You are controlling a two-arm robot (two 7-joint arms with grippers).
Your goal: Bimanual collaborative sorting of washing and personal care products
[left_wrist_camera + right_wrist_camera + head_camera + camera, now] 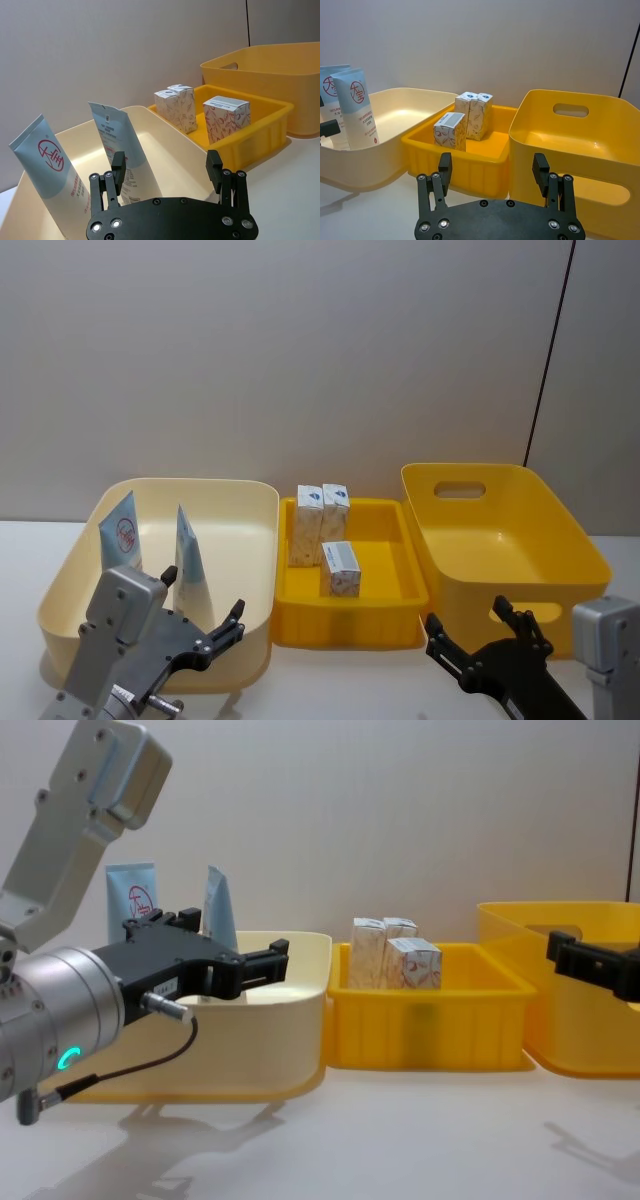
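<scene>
Black fingers of the left gripper [166, 164]: how were they found?
— Spread wide, with nothing held between them. The gripper was seen low at the near wall of the cream tub [200, 484], toward that wall's right end.

And the right gripper [492, 162]?
— Opened about as far, and likewise empty. It was placed just before the near wall of the deep yellow tub [520, 540], above the white table [340, 680].

Where were the squeeze tubes [50, 165] seen?
— Both were stood in the cream tub. The first tube [122, 530], marked with a red round logo, was leaned at the left wall. The second tube [190, 560] was propped beside it, nearer the left gripper and apart from its fingers.

And the cartons [475, 117]?
— Three were kept in the shallow yellow tray [345, 632], which was set between the two tubs. The upright pair [308, 525] was stood touching at the tray's far left. The third carton [341, 568] was set nearer the front, apart from the pair and lower than it.
</scene>
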